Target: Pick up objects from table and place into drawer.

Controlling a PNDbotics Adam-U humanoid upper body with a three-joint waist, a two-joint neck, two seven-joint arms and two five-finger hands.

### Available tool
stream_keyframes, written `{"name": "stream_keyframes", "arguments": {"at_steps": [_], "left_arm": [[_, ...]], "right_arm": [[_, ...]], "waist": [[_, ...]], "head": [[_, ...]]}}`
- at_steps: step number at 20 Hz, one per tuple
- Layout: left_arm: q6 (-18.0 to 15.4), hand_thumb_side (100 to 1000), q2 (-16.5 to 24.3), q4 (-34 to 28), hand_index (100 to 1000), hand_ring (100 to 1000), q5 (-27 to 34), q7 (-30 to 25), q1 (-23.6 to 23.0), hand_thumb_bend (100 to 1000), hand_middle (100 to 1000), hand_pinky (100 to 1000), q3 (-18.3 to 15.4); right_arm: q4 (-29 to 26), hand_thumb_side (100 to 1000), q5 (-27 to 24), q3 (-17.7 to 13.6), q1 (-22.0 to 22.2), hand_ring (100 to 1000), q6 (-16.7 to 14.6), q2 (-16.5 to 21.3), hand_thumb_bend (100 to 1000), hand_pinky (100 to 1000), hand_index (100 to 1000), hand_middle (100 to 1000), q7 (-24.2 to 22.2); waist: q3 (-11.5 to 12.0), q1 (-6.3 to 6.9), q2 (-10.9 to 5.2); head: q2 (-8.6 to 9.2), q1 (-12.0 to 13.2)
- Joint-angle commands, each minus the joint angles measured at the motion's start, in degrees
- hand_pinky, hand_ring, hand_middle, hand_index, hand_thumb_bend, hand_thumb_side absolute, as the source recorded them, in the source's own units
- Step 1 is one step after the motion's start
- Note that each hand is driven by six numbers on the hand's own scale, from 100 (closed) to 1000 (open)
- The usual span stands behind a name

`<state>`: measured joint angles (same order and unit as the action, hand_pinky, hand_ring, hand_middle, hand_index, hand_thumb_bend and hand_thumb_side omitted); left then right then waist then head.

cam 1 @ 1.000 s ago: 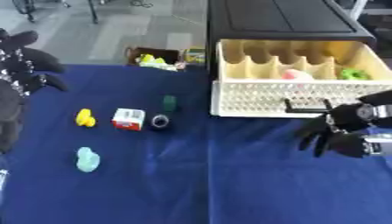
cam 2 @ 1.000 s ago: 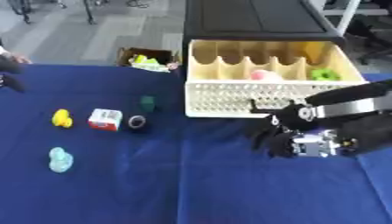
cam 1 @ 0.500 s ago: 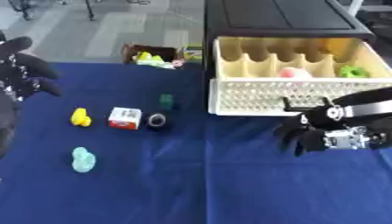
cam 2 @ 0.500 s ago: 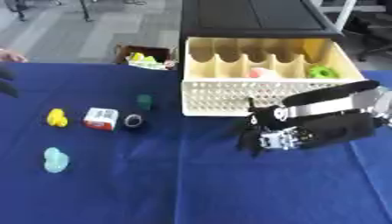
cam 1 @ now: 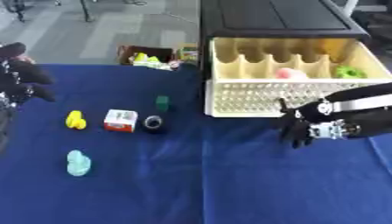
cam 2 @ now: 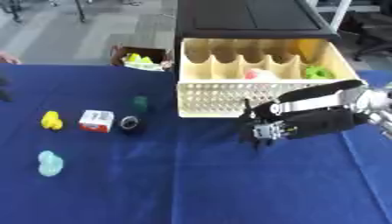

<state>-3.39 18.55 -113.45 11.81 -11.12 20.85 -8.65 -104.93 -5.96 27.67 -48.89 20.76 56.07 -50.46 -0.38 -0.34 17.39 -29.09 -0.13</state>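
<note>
Blue cloth-covered table, grey floor beyond it. Landmark: the cream drawer, pulled open from a black cabinet.

Nearest, well left of the drawer: a pale teal object. Farther up, a row left of the drawer front: yellow object, small red-and-white box, dark ring-shaped thing, and a small green piece just behind it.

Right hand hovers just in front of the drawer's front wall, fingers hanging relaxed and apart, holding nothing. Left hand sits raised at the far left, well away from the drawer; can't tell its finger state.

Inside the drawer: a pink item and a green one. A box of bits sits on the floor behind.

Judgement: the reach for the next pick. Best target looks like the ring or green piece, closest to the drawer. Come in from above, fingers spread, and avoid nudging the box beside it.
</note>
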Motion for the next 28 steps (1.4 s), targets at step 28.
{"name": "stream_keyframes", "arguments": {"at_steps": [28], "left_arm": [[0.45, 1000, -0.66, -1.14, 865, 651, -0.87, -1.67, 0.12, 106, 596, 545, -0.79]], "right_arm": [[11.16, 1000, 10.5, -1.47, -4.87, 772, -4.72, -3.22, 100, 741, 932, 797, -1.51]], "waist": [[0.6, 0.11, 0.84]], "head": [[2.51, -0.74]]}}
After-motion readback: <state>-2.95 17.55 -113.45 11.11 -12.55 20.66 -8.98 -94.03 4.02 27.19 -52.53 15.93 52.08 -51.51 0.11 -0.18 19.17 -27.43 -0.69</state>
